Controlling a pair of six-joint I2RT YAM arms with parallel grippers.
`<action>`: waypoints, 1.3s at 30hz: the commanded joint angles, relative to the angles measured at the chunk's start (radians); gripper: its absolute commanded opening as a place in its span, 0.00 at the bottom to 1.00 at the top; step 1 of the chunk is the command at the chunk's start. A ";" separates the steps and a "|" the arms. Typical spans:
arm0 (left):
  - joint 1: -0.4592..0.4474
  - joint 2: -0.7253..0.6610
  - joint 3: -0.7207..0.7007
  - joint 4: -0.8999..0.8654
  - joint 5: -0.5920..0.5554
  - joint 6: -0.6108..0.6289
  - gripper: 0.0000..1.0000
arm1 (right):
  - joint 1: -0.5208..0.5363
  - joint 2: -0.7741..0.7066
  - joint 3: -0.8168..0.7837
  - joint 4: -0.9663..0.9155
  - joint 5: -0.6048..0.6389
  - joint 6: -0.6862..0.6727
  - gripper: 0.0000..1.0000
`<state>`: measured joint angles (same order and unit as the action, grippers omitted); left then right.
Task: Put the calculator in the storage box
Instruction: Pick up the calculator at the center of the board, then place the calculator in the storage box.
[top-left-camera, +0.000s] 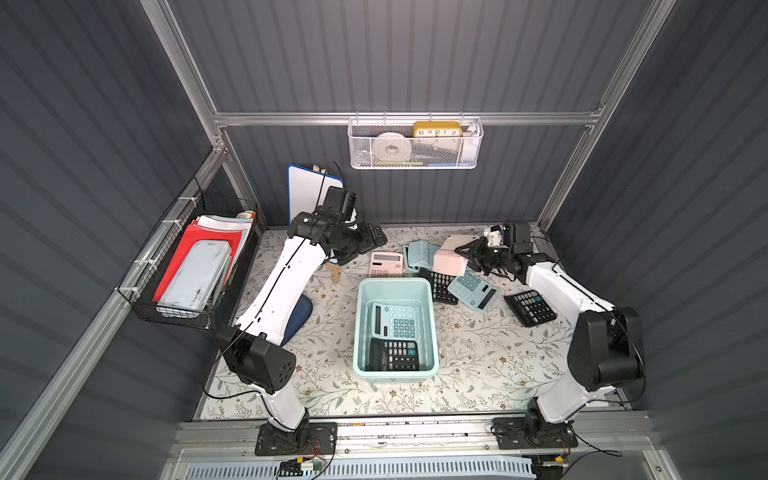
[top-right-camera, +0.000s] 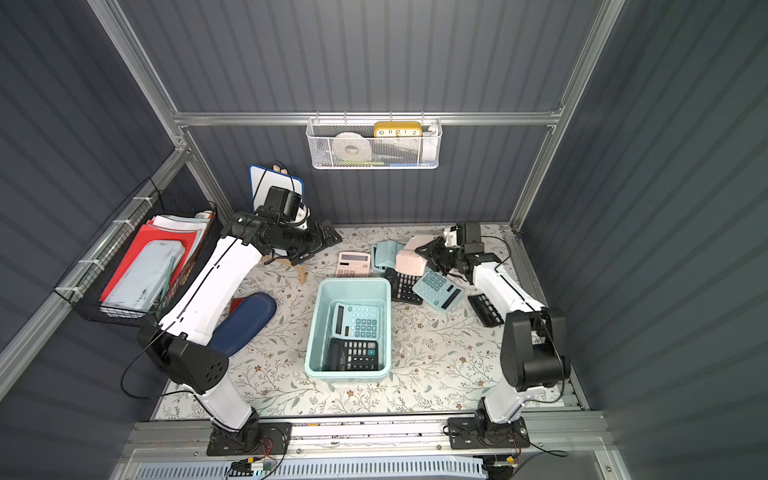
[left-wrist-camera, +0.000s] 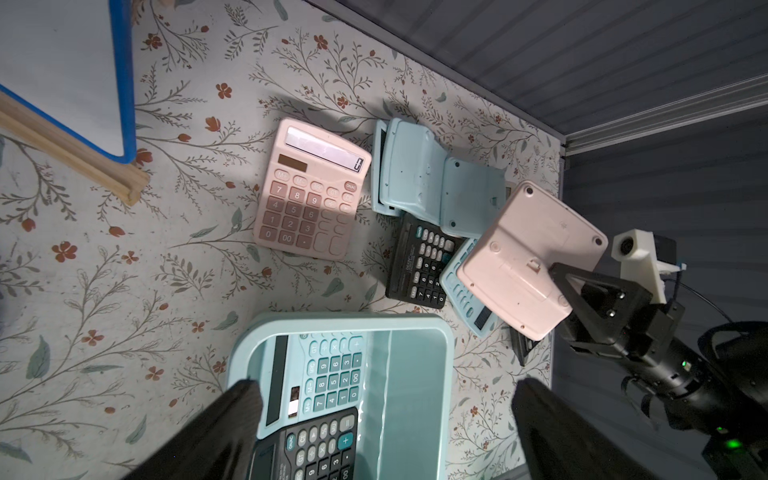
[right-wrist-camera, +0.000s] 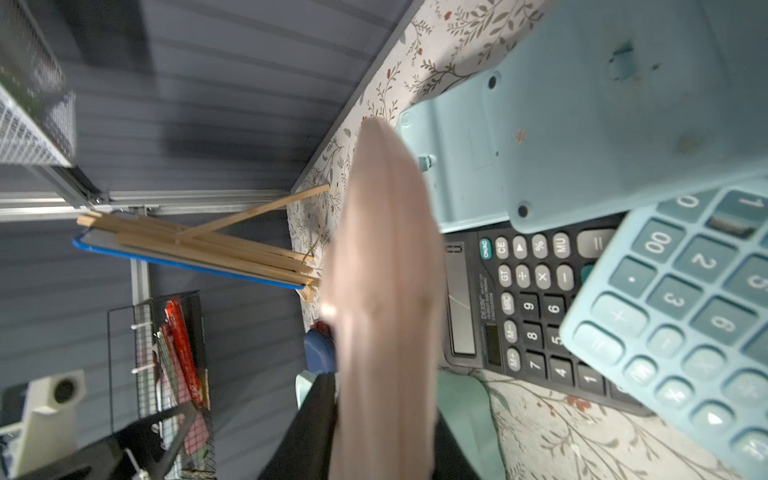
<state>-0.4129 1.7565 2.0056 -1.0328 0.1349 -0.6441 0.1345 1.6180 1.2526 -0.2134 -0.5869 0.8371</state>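
Directly beneath the right gripper (top-left-camera: 462, 253) and its pink calculator (top-left-camera: 449, 259), heaped calculators (top-left-camera: 471, 291) crowd the mat (top-left-camera: 478, 353); from the gripper toward the storage box (top-left-camera: 360, 332) the air is open. Inside, two calculators (top-left-camera: 395, 322) cover the floor, leaving a narrow strip on the gripper's side
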 joint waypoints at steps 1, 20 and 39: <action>0.009 0.053 0.099 -0.084 0.058 -0.024 0.99 | 0.066 -0.061 0.045 -0.180 0.103 -0.149 0.11; 0.113 0.182 0.231 -0.065 0.597 -0.363 0.99 | 0.535 -0.093 0.305 -0.542 0.753 -0.626 0.10; 0.086 0.234 0.129 -0.128 0.713 -0.356 0.92 | 0.732 0.018 0.414 -0.496 1.034 -0.872 0.11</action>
<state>-0.3176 1.9633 2.1380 -1.1282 0.8097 -1.0058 0.8597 1.6333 1.6234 -0.7521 0.3946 0.0032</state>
